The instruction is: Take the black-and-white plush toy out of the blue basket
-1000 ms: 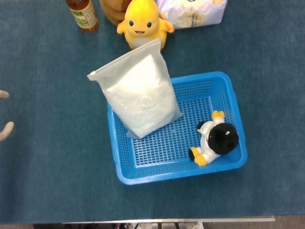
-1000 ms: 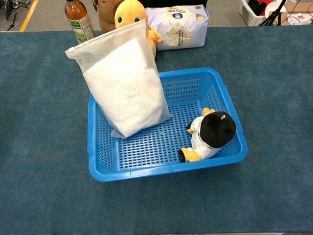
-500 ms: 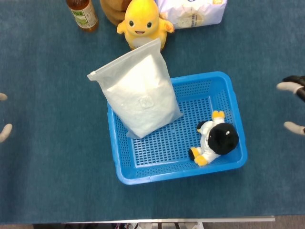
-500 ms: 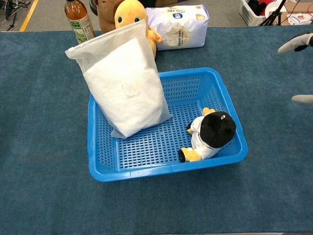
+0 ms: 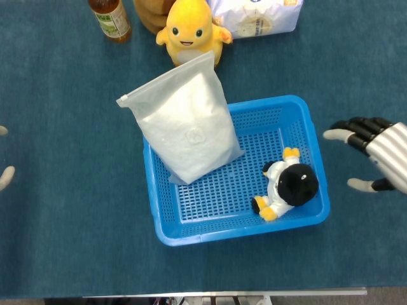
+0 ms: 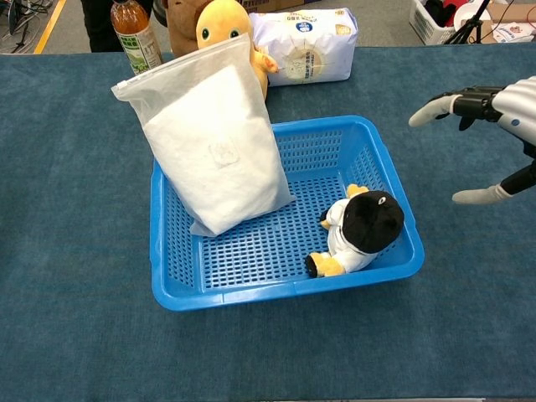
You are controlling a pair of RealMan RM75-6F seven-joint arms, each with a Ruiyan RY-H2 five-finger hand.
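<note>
The black-and-white plush toy (image 5: 287, 189) (image 6: 358, 230), with yellow feet, lies in the front right corner of the blue basket (image 5: 238, 232) (image 6: 276, 293). My right hand (image 5: 375, 155) (image 6: 490, 126) hovers to the right of the basket, fingers spread and holding nothing, clear of the toy. Of my left hand (image 5: 5, 168) only pale fingertips show at the far left edge of the head view, spread apart and far from the basket.
A tall white zip bag (image 5: 184, 124) (image 6: 213, 138) leans in the basket's left half. Behind the basket stand a yellow plush (image 5: 189, 32) (image 6: 224, 29), a drink bottle (image 5: 110, 19) (image 6: 136, 35) and a white packet (image 5: 257, 16) (image 6: 306, 46). Blue cloth covers the table.
My right hand has come in from the right edge toward the basket, showing more of itself in both views. The toy, the basket and the left hand have stayed put.
</note>
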